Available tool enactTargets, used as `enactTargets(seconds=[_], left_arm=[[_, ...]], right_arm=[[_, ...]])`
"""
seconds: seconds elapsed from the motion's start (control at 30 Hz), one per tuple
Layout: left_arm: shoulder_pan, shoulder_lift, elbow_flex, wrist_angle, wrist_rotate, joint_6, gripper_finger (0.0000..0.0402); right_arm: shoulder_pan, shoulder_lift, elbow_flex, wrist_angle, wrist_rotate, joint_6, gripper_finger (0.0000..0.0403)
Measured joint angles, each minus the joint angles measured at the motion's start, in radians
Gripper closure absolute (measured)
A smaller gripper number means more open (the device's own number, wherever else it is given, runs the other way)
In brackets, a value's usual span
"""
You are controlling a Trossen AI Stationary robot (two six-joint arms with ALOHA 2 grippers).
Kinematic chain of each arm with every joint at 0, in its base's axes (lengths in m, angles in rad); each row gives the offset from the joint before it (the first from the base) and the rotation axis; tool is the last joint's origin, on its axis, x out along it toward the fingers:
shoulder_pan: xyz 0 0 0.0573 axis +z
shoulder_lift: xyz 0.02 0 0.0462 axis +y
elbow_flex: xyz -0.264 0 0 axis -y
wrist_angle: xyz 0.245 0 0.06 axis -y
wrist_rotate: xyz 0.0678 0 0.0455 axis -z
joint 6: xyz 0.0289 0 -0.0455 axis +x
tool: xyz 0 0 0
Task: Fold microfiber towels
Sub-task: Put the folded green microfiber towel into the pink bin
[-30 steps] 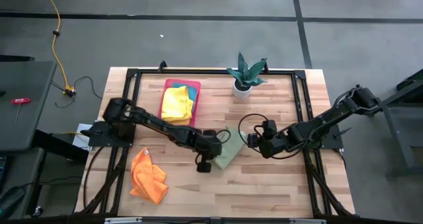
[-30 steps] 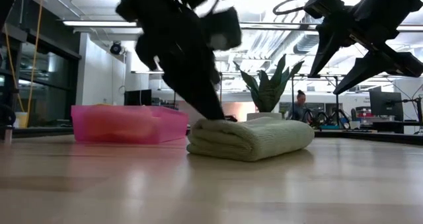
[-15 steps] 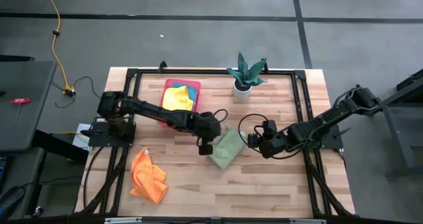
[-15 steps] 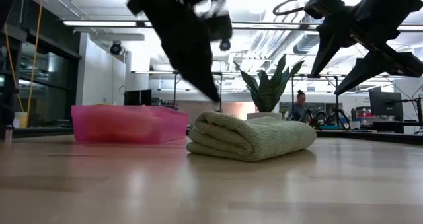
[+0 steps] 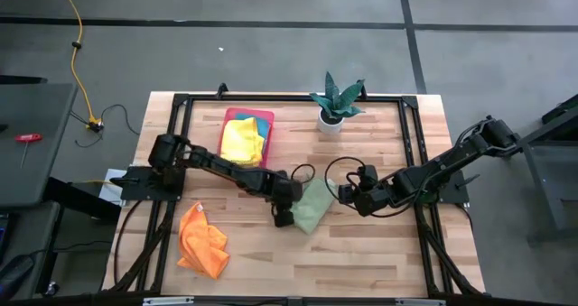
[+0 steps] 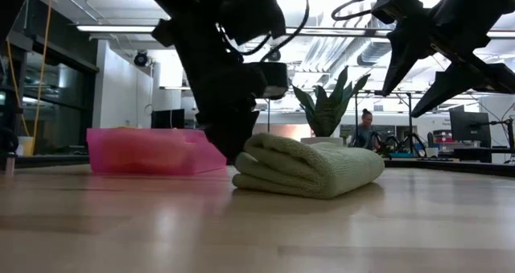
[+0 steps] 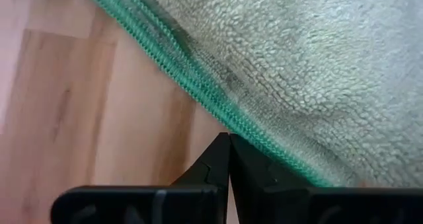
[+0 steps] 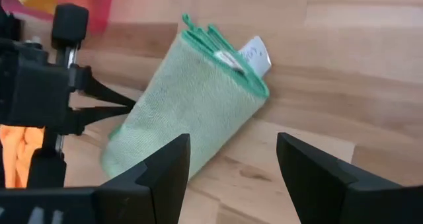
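A folded light green towel (image 5: 313, 207) lies on the table near its middle; it also shows in the low view (image 6: 310, 167) and the right wrist view (image 8: 185, 112). My left gripper (image 5: 286, 216) is shut and stands low at the towel's left side (image 6: 232, 154). My right gripper (image 5: 346, 195) is open and empty, raised above the table to the right of the towel (image 6: 414, 84). An orange towel (image 5: 202, 241) lies crumpled at the near left. A yellow towel (image 5: 242, 143) and a teal one (image 5: 261, 121) lie in the pink tray (image 5: 237, 116). My left gripper touches the green towel with its shut fingertips (image 7: 229, 145) at the green stitched hem (image 7: 198, 92) along the towel's left side. The fingers come from above and the left, slanting down. The towel lies folded on the table.
A potted plant (image 5: 336, 103) stands at the far middle, behind the towel. The pink tray is at the far left (image 6: 153, 150). A black frame (image 5: 271, 98) runs around the table. A person (image 6: 366, 128) shows far off in the room.
My left gripper has risen off the green towel's left end, then come down again beside that end. The towel's left end has puffed up where it had been pressed flat.
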Motion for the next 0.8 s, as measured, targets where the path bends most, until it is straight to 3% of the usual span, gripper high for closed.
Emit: enactTargets(seconds=[0.2,0.37,0.57,0.8], left_arm=[[-0.099,0.02,-0.004,0.151,0.051,-0.158,0.0402],[-0.144,0.048,0.001,0.249,0.016,-0.233,0.0402],[-0.128,-0.019,-0.004,0.12,0.007,-0.163,0.0401],[-0.099,-0.252,-0.003,-0.138,-0.093,0.052,0.0402]], right_arm=[[0.0,0.0,0.0,-0.009,-0.089,-0.044,0.0185],[0.0,0.0,0.0,-0.009,-0.163,-0.112,0.0185],[0.007,0.0,-0.027,0.06,-0.269,-0.228,0.0185],[0.011,0.008,-0.197,0.402,-0.235,-0.162,0.0185]])
